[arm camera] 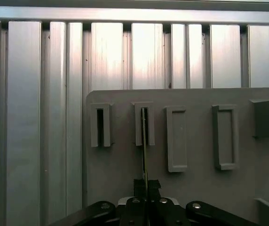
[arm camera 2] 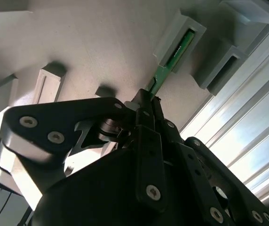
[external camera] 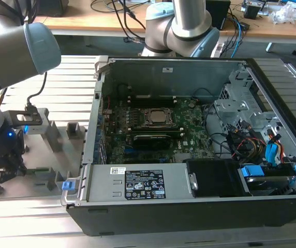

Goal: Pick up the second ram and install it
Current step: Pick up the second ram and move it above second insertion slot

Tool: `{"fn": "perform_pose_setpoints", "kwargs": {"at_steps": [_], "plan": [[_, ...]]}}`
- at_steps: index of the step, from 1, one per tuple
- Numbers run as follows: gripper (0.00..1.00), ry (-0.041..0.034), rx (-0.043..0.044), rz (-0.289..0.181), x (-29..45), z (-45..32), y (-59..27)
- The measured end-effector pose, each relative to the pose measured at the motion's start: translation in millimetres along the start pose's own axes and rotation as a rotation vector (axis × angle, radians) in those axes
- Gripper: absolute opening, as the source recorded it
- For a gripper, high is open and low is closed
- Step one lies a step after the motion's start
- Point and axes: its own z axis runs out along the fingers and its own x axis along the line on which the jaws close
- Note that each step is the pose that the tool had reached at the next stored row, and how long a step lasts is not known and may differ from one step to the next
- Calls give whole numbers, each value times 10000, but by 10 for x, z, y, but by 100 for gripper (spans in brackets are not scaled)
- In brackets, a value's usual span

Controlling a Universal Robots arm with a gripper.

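Observation:
The second ram is a thin green stick. Its far end sits in a grey slotted holder, and its near end runs into my gripper. The black fingers are shut on it. In the first wrist view the ram shows edge-on, running from a holder slot down to the gripper. In the exterior view my gripper hangs low over the grey fixture plate at that view's left, away from the open computer case.
The case holds a green motherboard with a silver socket, cables and a drive bay with blue tabs. More grey holders stand on the plate, including an empty slot. The ribbed aluminium table surrounds it.

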Motion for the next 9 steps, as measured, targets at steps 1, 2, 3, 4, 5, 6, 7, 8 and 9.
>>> {"fn": "perform_pose_setpoints", "kwargs": {"at_steps": [1, 2, 3, 4, 5, 6, 7, 8, 9], "plan": [[14, -1, 1, 0, -1, -16, 0], [14, 0, 1, 0, -1, -27, 1], [14, 0, 0, 0, -1, -36, 1], [14, -1, 1, 0, -1, -44, 1], [14, -1, 2, 0, -2, -54, 2], [14, 0, 1, 0, -2, -69, 3], [14, 0, 1, 0, -3, -90, 3], [14, -1, 2, 0, -3, -111, 4], [14, -1, 1, 0, -4, -127, 5]]}}
